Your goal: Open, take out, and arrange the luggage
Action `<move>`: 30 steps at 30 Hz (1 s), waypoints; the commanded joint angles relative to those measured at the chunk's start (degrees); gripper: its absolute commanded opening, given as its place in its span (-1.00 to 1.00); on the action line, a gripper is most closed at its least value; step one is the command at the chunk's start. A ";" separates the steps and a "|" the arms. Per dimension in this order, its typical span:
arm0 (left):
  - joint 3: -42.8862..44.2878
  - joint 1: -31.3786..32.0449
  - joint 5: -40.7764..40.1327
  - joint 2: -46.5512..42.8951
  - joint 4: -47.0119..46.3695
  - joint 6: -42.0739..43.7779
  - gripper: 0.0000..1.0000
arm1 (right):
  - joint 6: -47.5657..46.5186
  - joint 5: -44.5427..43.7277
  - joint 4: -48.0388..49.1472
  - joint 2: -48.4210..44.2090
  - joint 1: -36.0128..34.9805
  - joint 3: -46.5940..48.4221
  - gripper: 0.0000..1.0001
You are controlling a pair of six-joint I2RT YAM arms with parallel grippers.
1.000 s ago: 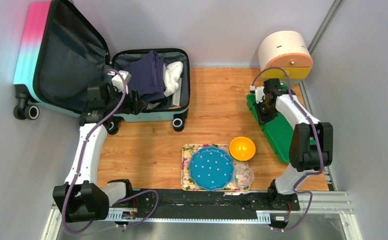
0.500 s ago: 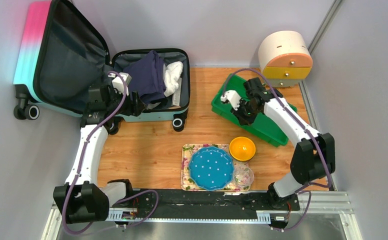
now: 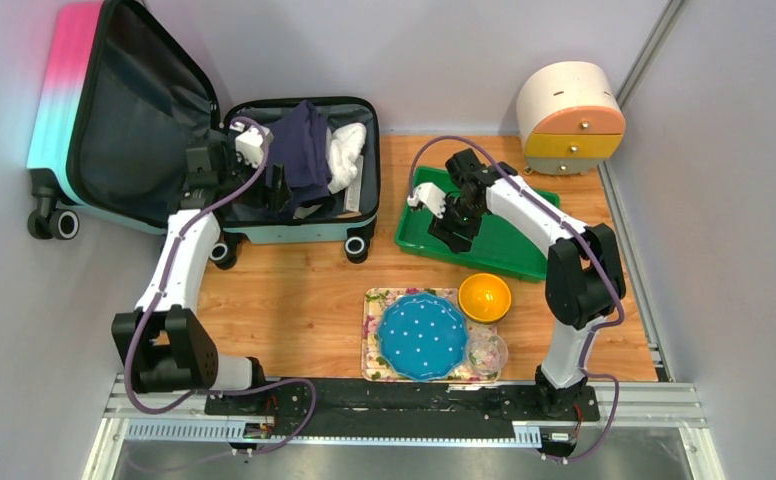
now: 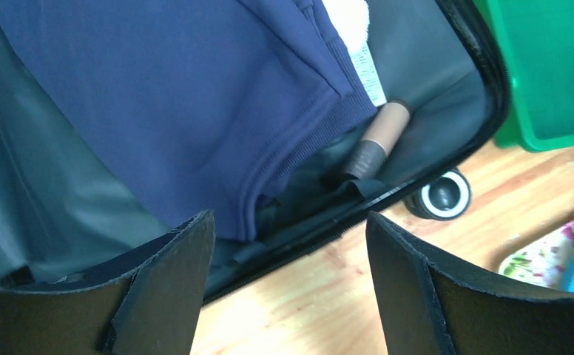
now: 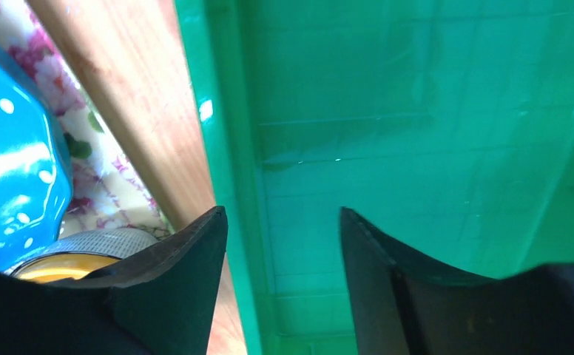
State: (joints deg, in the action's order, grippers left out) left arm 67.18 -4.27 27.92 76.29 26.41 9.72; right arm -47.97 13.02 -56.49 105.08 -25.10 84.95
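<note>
Lying inside luggage [image 4: 432, 52], brown tube [image 4: 380, 132], left-wrist view

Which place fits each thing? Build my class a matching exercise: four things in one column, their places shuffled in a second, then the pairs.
Things
1. navy blue fabric garment
2. green rectangular plastic tray
3. blue polka-dot round plate
4. round cream drawer cabinet

Places
A. far right corner of the wooden table
B. inside the open pink-to-turquoise hard-shell suitcase
C. on the floral rectangular mat
D. directly under the right gripper

Pairs: 1-B, 2-D, 3-C, 4-A
</note>
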 commanded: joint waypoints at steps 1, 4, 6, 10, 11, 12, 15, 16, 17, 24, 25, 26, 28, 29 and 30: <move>6.03 1.63 -0.24 5.43 0.57 11.89 0.65 | 4.62 -0.80 -0.11 0.30 -0.03 7.16 0.25; 6.48 4.00 -0.41 8.16 -0.92 18.57 0.66 | 8.32 -0.97 -0.11 -0.40 -0.12 8.83 0.26; 5.69 7.23 -2.07 8.96 -2.94 24.02 0.67 | 10.34 -0.89 -0.11 -1.45 -0.03 9.10 0.26; 2.35 11.21 -6.03 11.68 -9.35 29.12 0.68 | 13.68 -0.19 0.41 -3.65 0.14 9.45 0.25; 1.91 12.00 -7.26 12.47 -12.23 29.13 0.68 | 14.12 -0.10 0.50 -4.00 0.14 9.45 0.25; 1.64 12.88 -11.18 13.96 -14.09 28.78 0.68 | 15.08 0.08 0.59 -4.79 0.14 9.45 0.25; 1.47 15.08 -17.78 16.95 -19.37 27.38 0.68 | 16.32 0.08 0.94 -5.76 0.40 9.45 0.25; 1.12 16.21 -19.12 17.48 -20.60 27.81 0.68 | 16.85 -0.01 1.12 -5.93 0.49 9.36 0.25; 0.77 16.75 -20.53 18.10 -23.05 28.42 0.68 | 17.11 -0.01 1.12 -6.02 0.67 9.27 0.25; -0.82 18.16 -33.70 22.41 -32.82 29.66 0.57 | 17.99 -0.27 1.56 -6.20 1.81 9.18 0.24; -0.56 18.07 -33.81 22.32 -32.74 29.92 0.48 | 17.99 -0.27 1.47 -6.29 1.90 9.27 0.23; -0.47 17.90 -33.29 21.89 -32.39 29.58 0.27 | 17.91 -0.27 1.47 -6.38 1.90 9.27 0.22; -0.38 16.67 -29.43 19.69 -30.47 27.65 -0.02 | 17.82 -0.10 1.47 -6.73 1.99 9.45 0.22; -0.38 16.14 -28.29 18.81 -29.76 26.59 -0.30 | 17.73 -0.10 1.47 -6.81 2.07 9.45 0.22; -0.21 14.49 -25.23 17.41 -28.97 25.45 -0.42 | 17.73 -0.01 1.56 -6.99 2.08 9.53 0.22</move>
State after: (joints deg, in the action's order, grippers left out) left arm 66.28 13.72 -0.58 98.26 -0.75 37.71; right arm -31.29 12.53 -56.34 100.73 -23.35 92.33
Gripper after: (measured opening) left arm 0.403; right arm 0.613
